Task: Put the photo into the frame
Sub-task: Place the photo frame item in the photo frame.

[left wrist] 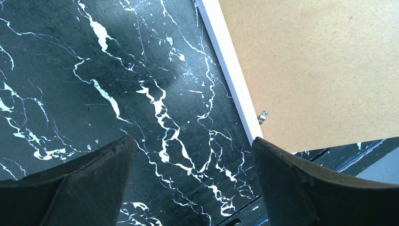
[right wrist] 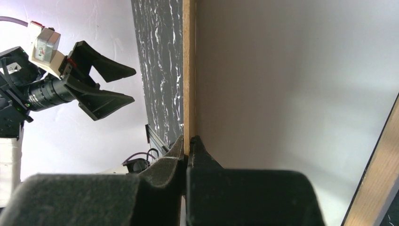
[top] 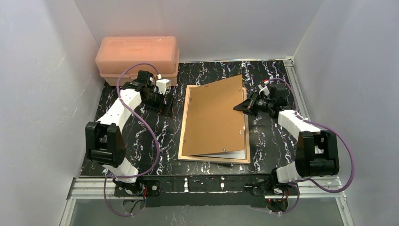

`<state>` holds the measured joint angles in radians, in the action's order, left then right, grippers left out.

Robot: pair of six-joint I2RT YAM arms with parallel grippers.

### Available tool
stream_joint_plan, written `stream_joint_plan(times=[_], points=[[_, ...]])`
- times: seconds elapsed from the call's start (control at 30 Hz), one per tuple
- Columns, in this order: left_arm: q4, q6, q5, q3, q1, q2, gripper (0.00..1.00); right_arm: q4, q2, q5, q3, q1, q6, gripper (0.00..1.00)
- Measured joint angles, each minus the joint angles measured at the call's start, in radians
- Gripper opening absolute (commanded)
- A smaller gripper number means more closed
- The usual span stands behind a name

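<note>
Black fingers of the right gripper are pressing together on the right edge of the thin brown backing board, holding that side tilted up off the frame. Under the raised edge, just below the clamped fingers, the photo is lying inside the frame with its plain white back facing up. In the overhead view only a pale strip of it is showing at the near end, the rest being hidden under the board. The frame is resting flat, tan wood back up, at the middle of the black marble-pattern table, its long axis running from near to far. The board is sitting skewed on it, its far right corner pointing out past the frame's far rail.

To the left, the left gripper is hovering with its jaws spread wide and gripping nothing. It is hanging over bare tabletop just beside the frame's white left edge, where a small metal tab is showing on the tan back. A pink plastic box is standing at the far left corner, beyond the left arm.
</note>
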<state>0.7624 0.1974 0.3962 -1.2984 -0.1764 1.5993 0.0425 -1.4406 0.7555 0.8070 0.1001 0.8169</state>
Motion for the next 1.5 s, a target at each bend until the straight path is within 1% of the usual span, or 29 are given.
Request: stream_joint_plan(times=[0.27, 0.47, 0.83, 0.87, 0.93, 1.03, 1.17, 1.33, 1.5], points=[[0.0, 0.0, 0.0, 0.011, 0.001, 0.0, 0.92, 0.02, 0.015, -0.005, -0.02, 0.0, 0.01, 0.01], [-0.007, 0.0, 0.014, 0.015, 0.001, 0.0, 0.87, 0.011, 0.013, -0.004, -0.014, 0.0, -0.018, 0.01], [-0.007, 0.001, 0.035, 0.015, 0.0, 0.034, 0.87, -0.024, -0.043, 0.003, 0.027, 0.0, -0.071, 0.01], [-0.007, 0.001, 0.037, 0.015, 0.0, 0.034, 0.87, -0.032, -0.044, 0.003, 0.03, 0.0, -0.073, 0.03], [-0.007, 0.001, 0.038, 0.015, 0.0, 0.034, 0.87, -0.059, -0.047, -0.005, 0.043, 0.001, -0.088, 0.13], [-0.007, 0.001, 0.039, 0.015, 0.0, 0.034, 0.88, -0.122, -0.051, -0.032, 0.08, 0.008, -0.121, 0.32], [-0.007, 0.001, 0.04, 0.015, 0.0, 0.034, 0.88, -0.217, -0.062, -0.106, 0.121, 0.027, -0.191, 0.47], [-0.007, 0.001, 0.045, 0.015, 0.0, 0.034, 0.88, -0.335, -0.097, -0.204, 0.178, 0.06, -0.259, 0.58], [-0.007, 0.002, 0.051, 0.015, 0.0, 0.034, 0.88, -0.448, -0.128, -0.324, 0.254, 0.124, -0.32, 0.64]])
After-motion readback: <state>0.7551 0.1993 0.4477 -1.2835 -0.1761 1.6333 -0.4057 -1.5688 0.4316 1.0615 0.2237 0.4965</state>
